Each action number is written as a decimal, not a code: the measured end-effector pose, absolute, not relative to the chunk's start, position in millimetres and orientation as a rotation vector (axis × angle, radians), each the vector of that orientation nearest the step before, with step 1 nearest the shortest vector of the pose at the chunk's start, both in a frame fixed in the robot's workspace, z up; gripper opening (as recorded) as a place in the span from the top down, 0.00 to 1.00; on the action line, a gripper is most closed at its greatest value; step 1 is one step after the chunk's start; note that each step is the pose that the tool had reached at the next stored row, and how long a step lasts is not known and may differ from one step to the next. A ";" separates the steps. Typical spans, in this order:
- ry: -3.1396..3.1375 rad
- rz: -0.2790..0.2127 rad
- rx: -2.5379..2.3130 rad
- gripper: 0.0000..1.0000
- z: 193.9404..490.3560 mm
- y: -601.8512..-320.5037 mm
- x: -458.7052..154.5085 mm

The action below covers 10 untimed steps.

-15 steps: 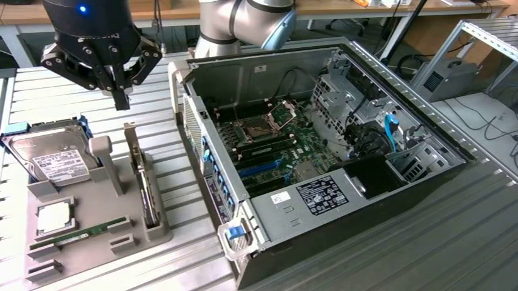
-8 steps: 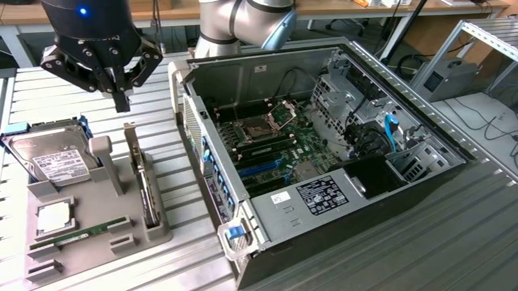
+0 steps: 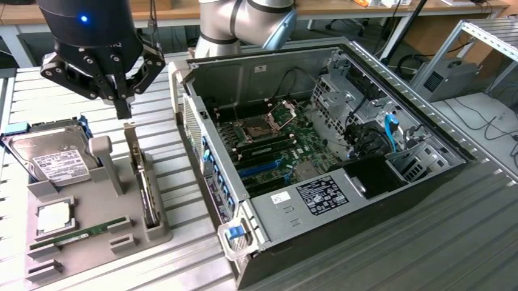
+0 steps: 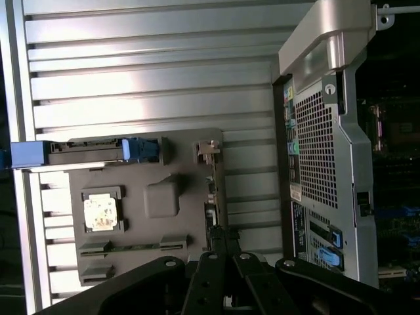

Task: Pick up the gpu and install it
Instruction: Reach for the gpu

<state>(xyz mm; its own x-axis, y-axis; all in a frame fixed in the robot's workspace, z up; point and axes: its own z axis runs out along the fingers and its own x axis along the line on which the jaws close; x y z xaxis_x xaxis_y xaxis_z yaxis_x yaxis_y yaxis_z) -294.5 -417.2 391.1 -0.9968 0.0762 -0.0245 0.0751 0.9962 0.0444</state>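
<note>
One hand (image 3: 123, 110) closed, just above gpu (image 3: 144, 182) end.

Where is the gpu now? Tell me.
On the exterior view's left, the gpu stands on edge in the gray tray, along the side nearest the computer case, its far end just below the gripper.

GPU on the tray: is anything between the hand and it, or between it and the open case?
Nothing visible. The hand hangs right above the gpu, which stands on edge in the gray tray; the tray's post is beside it, not over it. The computer case lies open.
</note>
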 end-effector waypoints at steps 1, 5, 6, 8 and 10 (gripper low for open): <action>3.113 0.067 0.118 0.89 391.1 -419.5 -294.5; 3.113 0.068 0.118 0.89 390.9 -427.1 -294.5; 3.113 0.068 0.118 0.89 390.8 -428.7 -294.5; 3.112 0.068 0.118 0.89 390.5 -431.9 -294.5; 3.113 0.068 0.118 0.89 390.2 -434.4 -294.6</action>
